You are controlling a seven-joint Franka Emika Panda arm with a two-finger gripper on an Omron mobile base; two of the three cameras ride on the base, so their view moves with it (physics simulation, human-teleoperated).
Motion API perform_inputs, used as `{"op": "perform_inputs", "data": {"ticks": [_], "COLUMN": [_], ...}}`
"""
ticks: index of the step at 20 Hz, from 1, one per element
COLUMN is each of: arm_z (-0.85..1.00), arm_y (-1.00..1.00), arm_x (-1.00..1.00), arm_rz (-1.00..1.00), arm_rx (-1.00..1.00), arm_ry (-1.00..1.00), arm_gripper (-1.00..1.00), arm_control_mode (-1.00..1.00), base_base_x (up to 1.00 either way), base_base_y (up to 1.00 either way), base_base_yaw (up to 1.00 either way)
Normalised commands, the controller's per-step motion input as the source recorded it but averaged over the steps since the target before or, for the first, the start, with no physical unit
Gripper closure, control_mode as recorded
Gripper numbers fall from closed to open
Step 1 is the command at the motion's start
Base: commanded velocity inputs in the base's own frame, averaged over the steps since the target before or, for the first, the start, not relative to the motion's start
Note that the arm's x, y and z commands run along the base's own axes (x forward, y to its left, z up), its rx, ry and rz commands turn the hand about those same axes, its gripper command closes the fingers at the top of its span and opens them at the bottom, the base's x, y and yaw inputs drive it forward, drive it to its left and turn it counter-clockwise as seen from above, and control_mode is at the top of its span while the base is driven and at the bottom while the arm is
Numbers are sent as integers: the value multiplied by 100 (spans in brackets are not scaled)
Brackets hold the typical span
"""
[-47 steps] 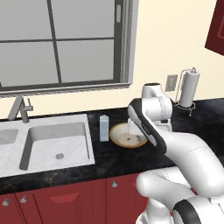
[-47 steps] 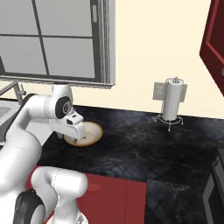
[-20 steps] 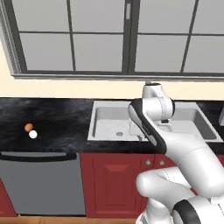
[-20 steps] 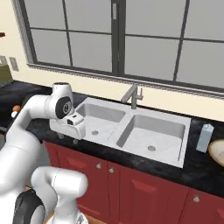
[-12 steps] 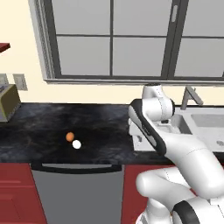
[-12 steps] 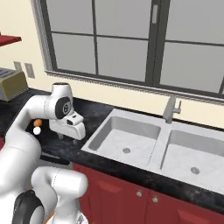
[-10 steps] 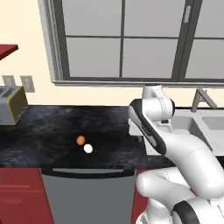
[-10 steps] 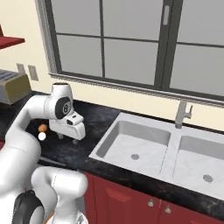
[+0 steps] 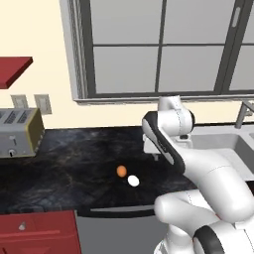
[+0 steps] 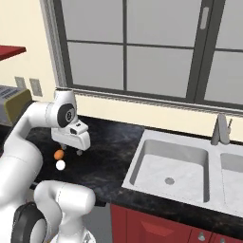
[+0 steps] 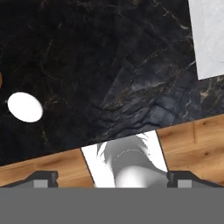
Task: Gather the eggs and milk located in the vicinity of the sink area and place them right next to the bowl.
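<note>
The base has driven further left along the counter point(image 9: 74, 163), so the orange egg point(image 9: 121, 171) and white egg point(image 9: 133, 181) now lie nearer. The gripper point(image 10: 71, 141), jaws wide and empty, hangs right of the eggs, near the sink point(image 10: 175, 168).

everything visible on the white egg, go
The white egg is small, smooth, plain white and oval, lying on its side on the black marbled counter left of the sink. An orange-brown egg sits right beside it; whether they touch is unclear. In the hand view it lies at the left. The hand hangs above the counter, jaws open, not touching it.
</note>
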Motion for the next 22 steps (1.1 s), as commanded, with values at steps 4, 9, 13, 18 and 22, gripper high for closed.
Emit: {"op": "perform_inputs", "data": {"ticks": [4,9,13,18,22], "arm_z": [0,0,0,-7,-19], "arm_y": [0,0,0,10,63], "arm_x": [0,0,0,0,11], "arm_rz": [0,0,0,4,30], "arm_rx": [0,0,0,2,7], "arm_ry": [0,0,0,-1,0], "arm_gripper": [-100,-100,-100,-100,-100], "arm_control_mode": [100,100,100,-100,-100], "base_base_x": [25,0,0,0,0], "base_base_y": [20,0,0,0,0], "base_base_yaw": [-19,0,0,0,0]}}
